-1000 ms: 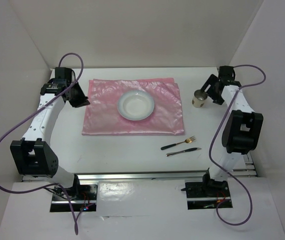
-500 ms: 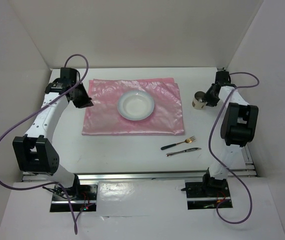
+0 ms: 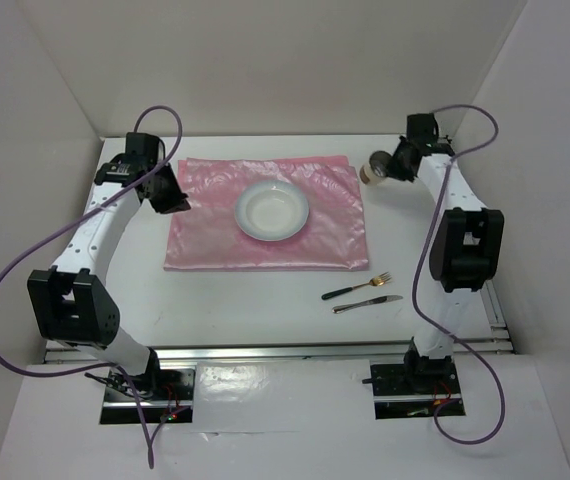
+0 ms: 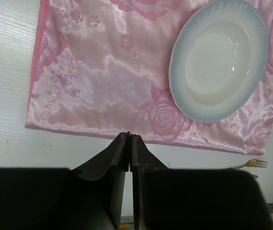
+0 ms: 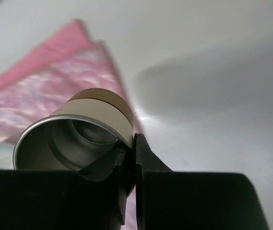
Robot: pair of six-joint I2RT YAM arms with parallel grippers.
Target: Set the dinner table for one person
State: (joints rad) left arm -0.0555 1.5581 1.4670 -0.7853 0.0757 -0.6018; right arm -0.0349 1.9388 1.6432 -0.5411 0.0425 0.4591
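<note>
My right gripper is shut on the wall of a beige metal cup, one finger inside the rim and one outside. The cup is held tilted above the far right corner of the pink rose-patterned cloth, with my right gripper pinching its rim. A white plate sits in the middle of the cloth on the white dinner table. My left gripper hovers at the cloth's left edge, shut and holding nothing. In the left wrist view that gripper is above the cloth, with the plate at upper right.
A gold fork with a dark handle and a knife lie side by side on the table, near right of the cloth. The fork shows at the left wrist view's lower right. White walls enclose three sides.
My right gripper closed on the cup's rim, lifted it off the table and carried it left toward the cloth's far right corner. The left arm shifted slightly.
</note>
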